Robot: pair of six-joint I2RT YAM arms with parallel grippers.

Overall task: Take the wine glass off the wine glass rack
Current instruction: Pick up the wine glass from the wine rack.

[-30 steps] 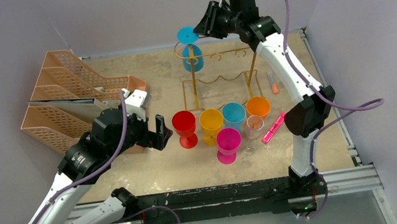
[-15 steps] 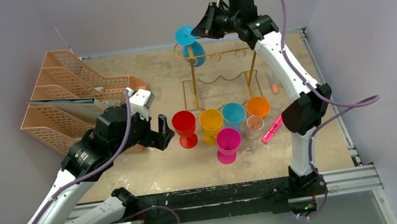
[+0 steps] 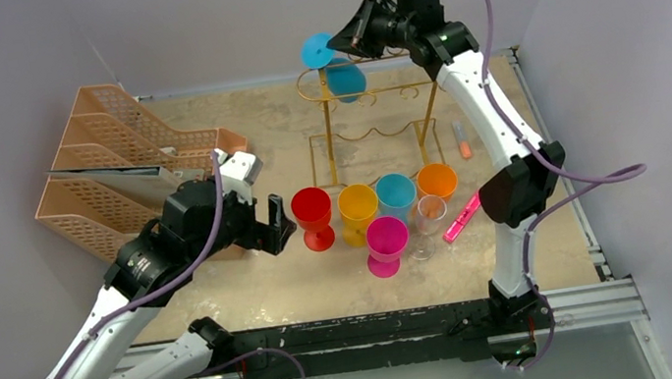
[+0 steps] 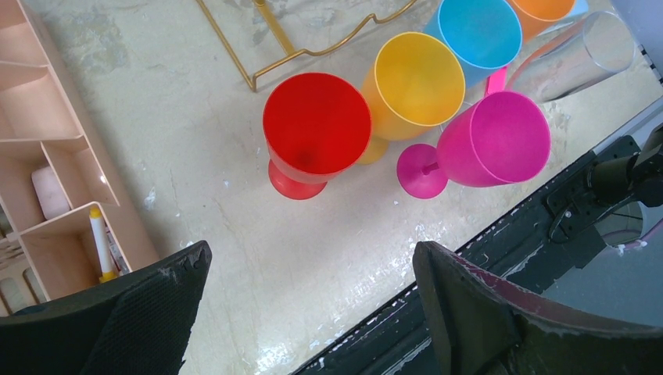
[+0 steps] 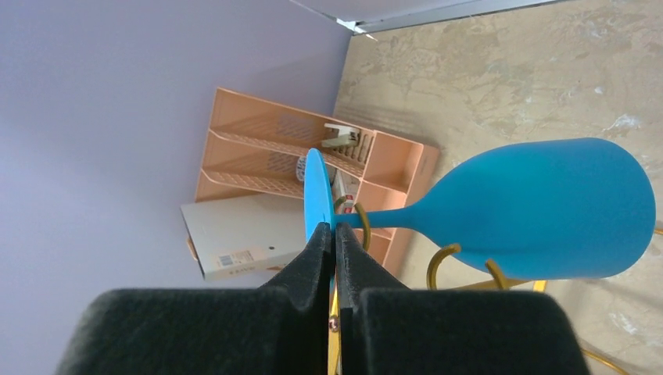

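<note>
While the left gripper (image 4: pixel 311 262) hangs wide open near the coloured plastic goblets (image 4: pixel 317 125), the right gripper (image 5: pixel 335 234) pinches the foot of the tilted turquoise plastic wine glass (image 5: pixel 547 207) at the hooks of the gold wire rack (image 3: pixel 331 146) — a snagged stem could twist it loose.

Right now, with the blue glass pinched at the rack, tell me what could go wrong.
1. The right gripper pinches the blue wine glass only by the thin edge of its foot. The tilted bowl hangs off to one side, so the glass may pivot or slip out.
2. The stem lies close to the loop hooks of the wine glass rack. A careless pull could snag there and drag the light wire frame.
</note>
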